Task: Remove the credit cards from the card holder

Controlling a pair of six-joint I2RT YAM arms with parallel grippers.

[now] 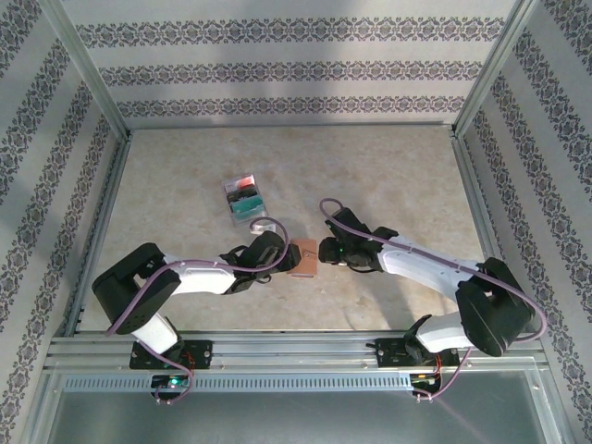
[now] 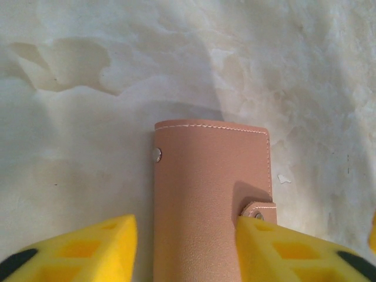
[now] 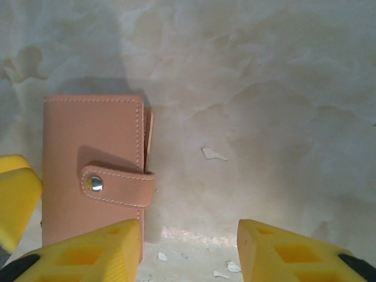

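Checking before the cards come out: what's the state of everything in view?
card holder: closed, strap snapped, flat on table.
left gripper: open, over the card holder.
right gripper: open, empty, beside the card holder.
teal, black and red stack: lying apart, untouched.

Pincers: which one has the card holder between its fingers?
Neither: the left pincer is over the card holder; the right pincer stands beside it.

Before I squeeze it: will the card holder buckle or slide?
The card holder, flat and leather-like, will probably flex a little under a side squeeze. Being smooth on the smooth table, it may slide when pushed. The snapped strap should likely keep it shut.
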